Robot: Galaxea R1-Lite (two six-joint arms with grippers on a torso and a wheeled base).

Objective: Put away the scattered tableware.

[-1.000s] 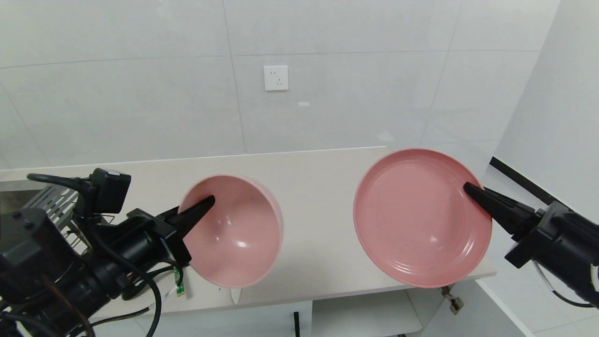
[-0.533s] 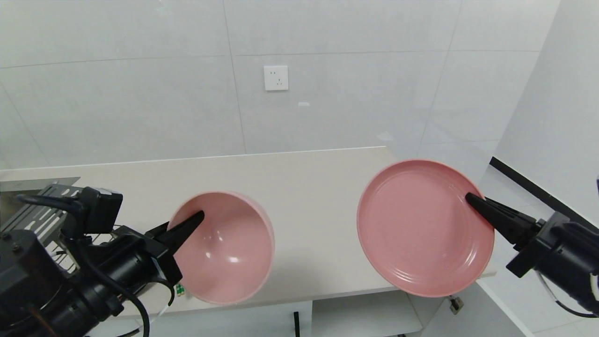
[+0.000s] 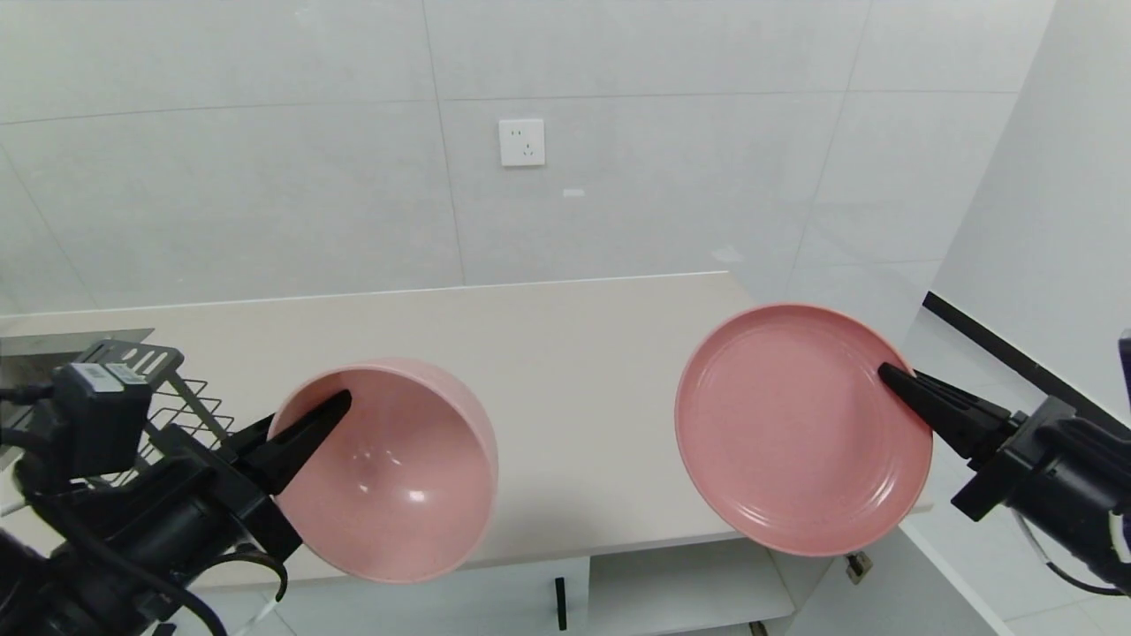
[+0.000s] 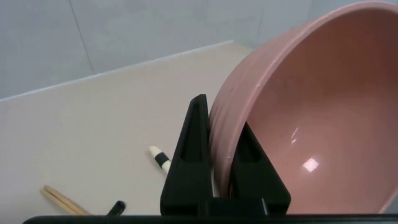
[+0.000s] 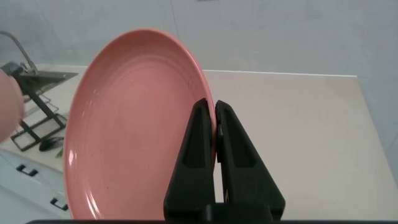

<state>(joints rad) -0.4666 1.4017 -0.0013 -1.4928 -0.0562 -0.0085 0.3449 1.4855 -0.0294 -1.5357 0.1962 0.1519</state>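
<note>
Bowl (image 3: 398,495) shifted left, rim clamped in left claw (image 3: 340,402).

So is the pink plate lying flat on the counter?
No, the right gripper pinches the pink plate by its rim and holds it tipped up, off the counter.

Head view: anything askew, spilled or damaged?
Nothing spilled or damaged. The pink bowl and pink plate hang steeply tilted, pinched at their rims by the left tool and right tool; chopsticks lie loose on the counter.
</note>
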